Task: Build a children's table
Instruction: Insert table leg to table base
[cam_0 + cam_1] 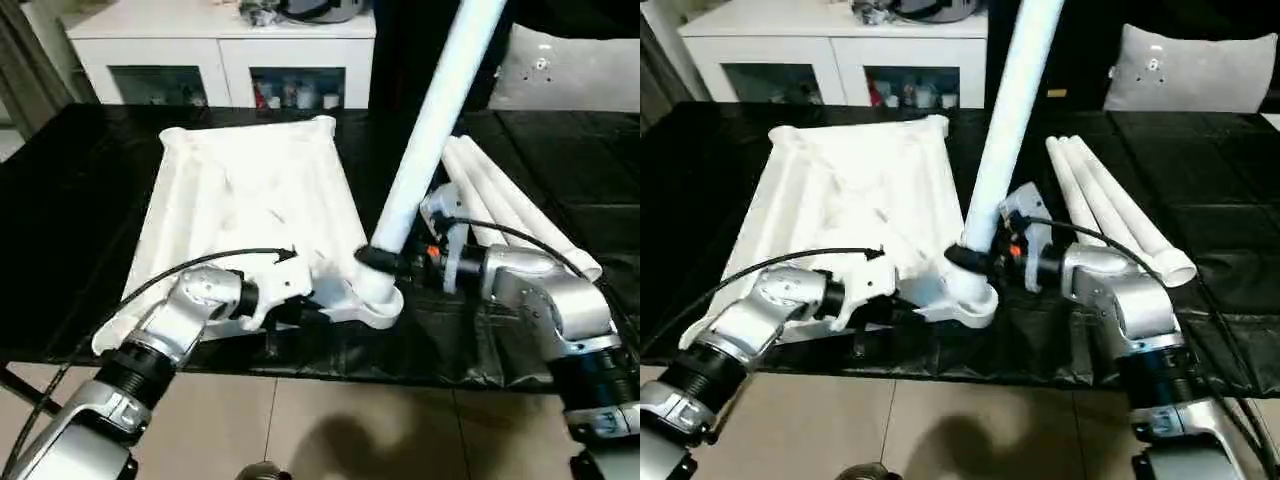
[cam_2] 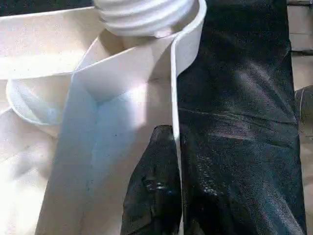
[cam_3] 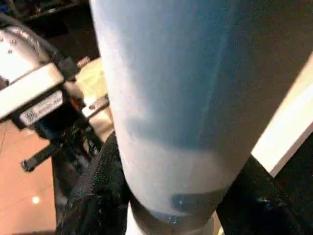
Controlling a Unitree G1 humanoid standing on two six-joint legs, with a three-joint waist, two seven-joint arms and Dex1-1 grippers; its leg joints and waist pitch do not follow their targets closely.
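The left end effector (image 1: pixel 300 290) is closed on the near rim of the table top (image 1: pixel 250 190), beside its near right corner; in the left wrist view one black finger (image 2: pixel 154 196) presses the inside of the thin white edge. The table top lies upside down on the black-covered bench (image 1: pixel 80 200), ribs facing up. At that near corner a round socket (image 1: pixel 375 300) takes the threaded end of a white leg (image 1: pixel 435 110), which stands tilted, leaning away and to the right. The right end effector (image 1: pixel 378 258) is clamped around the leg just above the socket, a black finger (image 3: pixel 93 196) on each side. Three more legs (image 1: pixel 1110 215) lie side by side on the bench to the right. Behind stand a white cabinet (image 1: pixel 220 55) and a grey cushion (image 1: pixel 1190 70).
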